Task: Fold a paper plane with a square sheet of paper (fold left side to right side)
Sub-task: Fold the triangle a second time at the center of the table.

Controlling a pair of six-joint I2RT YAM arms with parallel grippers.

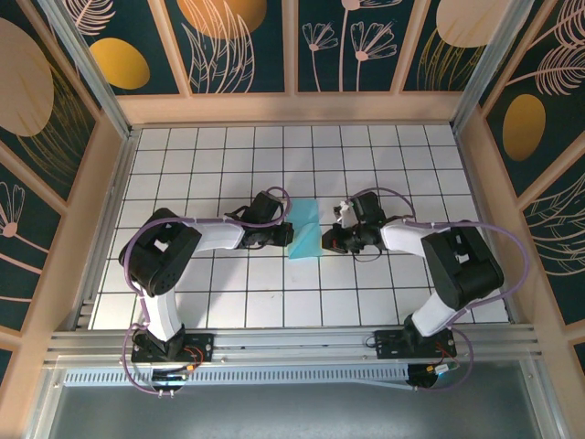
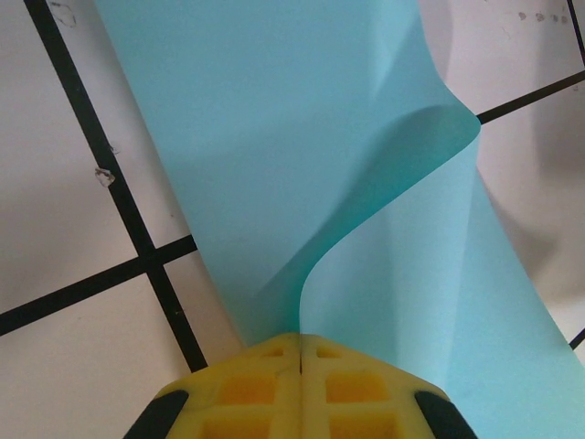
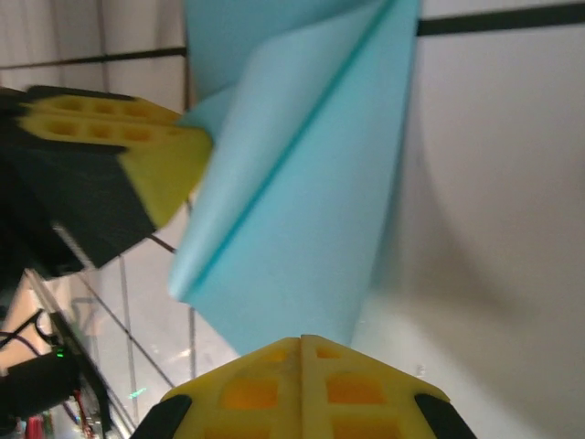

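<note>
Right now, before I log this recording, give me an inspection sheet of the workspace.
Surface: white grid table, few small scuffs.
Job's things: square sheet of paper, cyan, partly folded, curling up off the tiles.
Clutter: nothing seen.
Grippers: left gripper shut on the sheet's edge; right gripper shut on its other side.
Cables: purple cables looped along both arms.
Surroundings: floral wall panels; metal rail at near edge.

Bright even overhead light on white counter (image 1: 228, 302), faint soft shadows under arms, top view sharp, slight bowing at edges, left wrist view crisp, grey shade beside the square sheet of paper (image 2: 274, 137), right wrist view soft, probably motion blur.
</note>
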